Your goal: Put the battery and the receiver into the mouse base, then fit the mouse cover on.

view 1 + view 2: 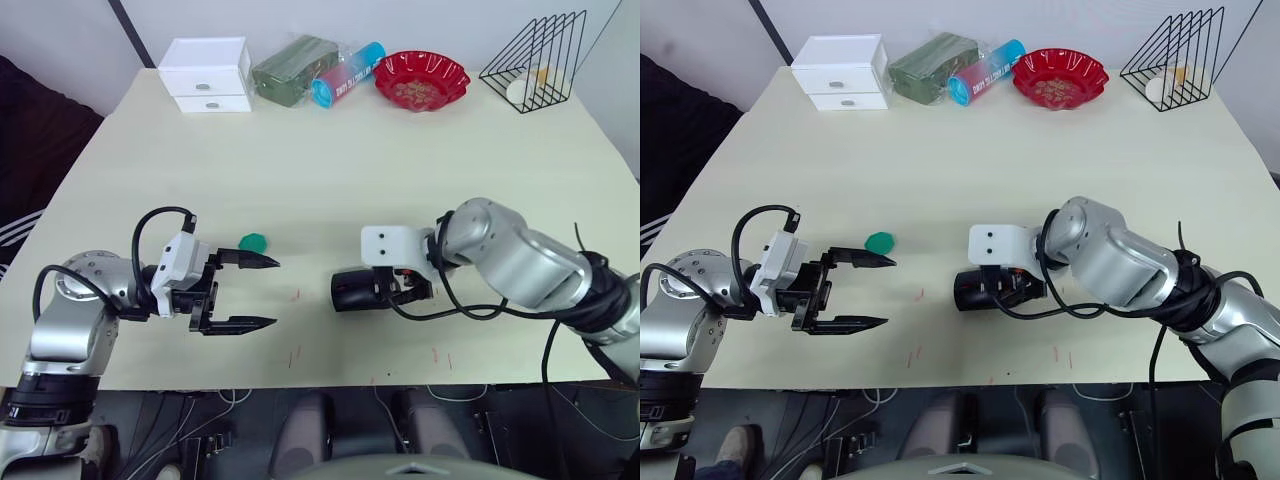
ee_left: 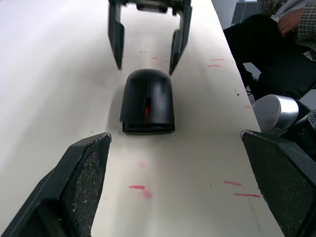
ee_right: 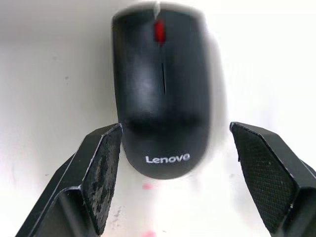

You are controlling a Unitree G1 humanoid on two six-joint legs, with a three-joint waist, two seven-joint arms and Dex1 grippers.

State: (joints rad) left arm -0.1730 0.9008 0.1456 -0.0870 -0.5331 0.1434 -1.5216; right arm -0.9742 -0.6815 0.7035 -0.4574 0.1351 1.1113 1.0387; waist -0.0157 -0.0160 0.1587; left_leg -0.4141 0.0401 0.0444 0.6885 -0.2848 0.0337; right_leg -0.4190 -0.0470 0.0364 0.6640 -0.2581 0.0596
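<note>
A: Left eye view first: where does everything sit on the tabletop [image 1: 330,160]?

B: Take the mouse as the landmark. It lies near the front edge, about midway between the two arms, with the mouse cover [image 3: 160,84] seated on top of the mouse base [image 2: 148,129]. The red scroll wheel shows through the cover's slot, and the pale logo end faces the right arm.

A: And the right hand [image 3: 170,170]?

B: Released. Its fingers [image 3: 101,170] stand apart on either side of the mouse's logo end, with a gap on the right side; on the left, contact cannot be told.

A: The left one?

B: The left hand [image 1: 250,293] is on the opposite side of the mouse, well apart from it, its two black fingers spread wide and pointing towards it, grasping nothing.

A: Anything smaller?

B: A small green disc [image 1: 253,241] rests beyond the left hand's upper finger, farther from the mouse than that fingertip. Faint red marks dot the surface around the mouse.
</note>
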